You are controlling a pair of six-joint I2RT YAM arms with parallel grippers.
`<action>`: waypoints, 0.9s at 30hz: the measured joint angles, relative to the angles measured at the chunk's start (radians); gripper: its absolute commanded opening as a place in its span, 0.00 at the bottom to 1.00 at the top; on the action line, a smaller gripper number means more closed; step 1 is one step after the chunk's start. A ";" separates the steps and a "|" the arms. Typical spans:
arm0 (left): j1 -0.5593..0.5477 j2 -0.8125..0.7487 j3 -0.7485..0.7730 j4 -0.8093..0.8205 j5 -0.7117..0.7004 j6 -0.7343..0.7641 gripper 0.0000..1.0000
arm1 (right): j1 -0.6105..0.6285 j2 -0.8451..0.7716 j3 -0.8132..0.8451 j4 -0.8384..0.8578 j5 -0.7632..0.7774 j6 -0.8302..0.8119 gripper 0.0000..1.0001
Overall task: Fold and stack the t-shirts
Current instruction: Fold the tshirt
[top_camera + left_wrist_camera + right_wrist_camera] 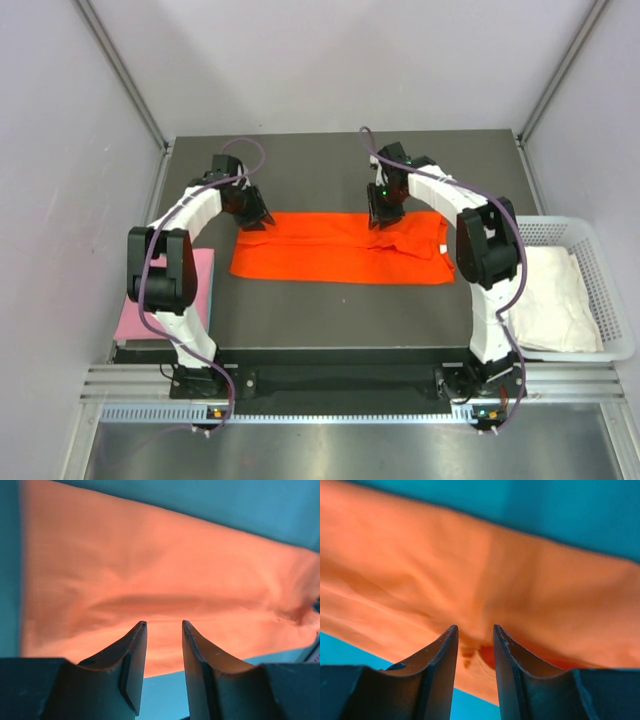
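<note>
The orange-red t-shirt [340,255] lies on the dark table [330,170] as a long flat strip, running left to right. My left gripper [255,218] hovers at the strip's far left corner, jaws apart and empty. In its wrist view the fingertips [164,623] hang just above the cloth [150,570], with bare table showing between them. My right gripper [383,218] hangs over the strip's far edge, right of the middle. It is open too [475,627], with a small fold of the orange cloth [520,580] in the gap but not pinched.
A folded pale pink t-shirt [205,280] lies at the table's left edge beside the left arm. A white t-shirt [555,300] sits crumpled in a white mesh basket [612,300] off the table's right side. Grey walls close in the back and sides.
</note>
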 measured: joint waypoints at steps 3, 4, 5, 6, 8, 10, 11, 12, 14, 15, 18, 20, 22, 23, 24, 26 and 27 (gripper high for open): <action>-0.043 0.001 0.000 0.006 0.018 -0.011 0.39 | 0.000 -0.022 -0.057 0.003 0.023 -0.021 0.35; -0.055 0.001 0.000 0.008 0.024 -0.014 0.39 | 0.000 -0.040 -0.097 0.006 0.024 -0.023 0.35; -0.063 0.001 0.000 0.010 0.029 -0.017 0.39 | 0.000 -0.061 -0.136 0.007 0.023 -0.024 0.35; -0.071 0.001 -0.001 0.012 0.034 -0.019 0.39 | 0.000 -0.081 -0.172 0.006 0.020 -0.023 0.35; -0.076 0.001 -0.005 0.016 0.037 -0.022 0.39 | 0.000 -0.132 -0.248 0.017 0.011 -0.016 0.34; -0.078 0.000 -0.014 0.019 0.037 -0.023 0.39 | 0.000 -0.197 -0.327 0.028 -0.003 0.002 0.35; -0.080 0.000 -0.022 0.020 0.037 -0.024 0.39 | 0.000 -0.232 -0.363 0.037 -0.010 0.011 0.35; -0.081 -0.002 -0.030 0.019 0.036 -0.025 0.39 | 0.000 -0.261 -0.389 0.043 -0.017 0.020 0.35; -0.086 -0.003 -0.043 0.019 0.036 -0.026 0.39 | 0.000 -0.321 -0.433 0.051 -0.040 0.032 0.35; -0.090 -0.005 -0.048 0.019 0.037 -0.026 0.39 | -0.002 -0.342 -0.447 0.059 -0.056 0.038 0.35; -0.107 -0.009 -0.059 0.022 0.039 -0.029 0.40 | -0.024 -0.365 -0.468 0.098 -0.103 0.065 0.35; -0.121 -0.015 -0.064 0.036 0.057 -0.035 0.41 | -0.057 -0.366 -0.474 0.118 -0.129 0.082 0.35; -0.141 -0.022 -0.074 0.084 0.091 -0.049 0.42 | -0.105 -0.367 -0.474 0.135 -0.138 0.092 0.36; -0.151 -0.023 -0.077 0.104 0.106 -0.058 0.42 | -0.139 -0.367 -0.474 0.145 -0.138 0.097 0.36; -0.166 -0.023 -0.082 0.138 0.127 -0.071 0.42 | -0.169 -0.367 -0.474 0.150 -0.138 0.101 0.36; -0.201 -0.023 -0.089 0.205 0.164 -0.103 0.42 | -0.223 -0.369 -0.477 0.171 -0.130 0.109 0.35; -0.226 -0.021 -0.092 0.249 0.185 -0.127 0.42 | -0.250 -0.374 -0.487 0.188 -0.122 0.115 0.35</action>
